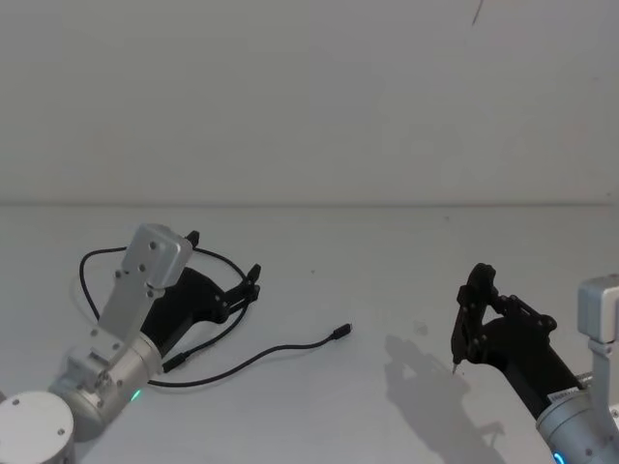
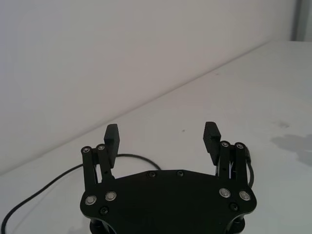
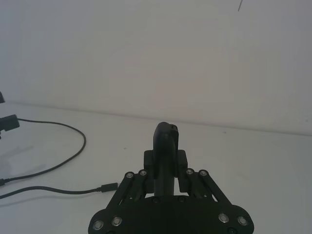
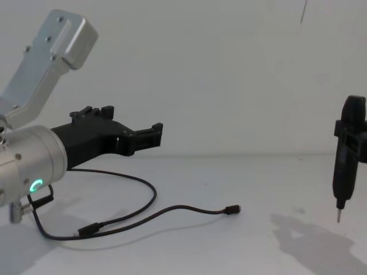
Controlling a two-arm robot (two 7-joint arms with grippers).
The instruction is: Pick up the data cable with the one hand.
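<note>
Okay, white desk [image 1: 387, 251]. The data cable [image 1: 280, 347] lies flat on it in loose loops, on the left half toward the near edge. One plug [image 1: 340, 332] points toward the desk's middle, and the other plug [image 1: 174, 364] sits under the left arm, near the near-left corner. The rest of the cord curves back in a wide loop toward the left edge.

The left claw [image 1: 222, 256], black and angular on a silver cylinder with a green ring, hangs over that loop with its jaws spread wide. Its fingers [image 2: 212, 136] have nothing between them. In the chest view the claw [image 4: 126, 120] is up off the desk, with the cable [image 4: 189, 208] lying below it and apart.

The right claw [image 1: 474, 300] is over the right half, well apart from the cable. In the right wrist view it [image 3: 165, 163] is clamped on a slim black pin-tipped tool [image 4: 344, 166], pin pointing down, above the desk.
</note>
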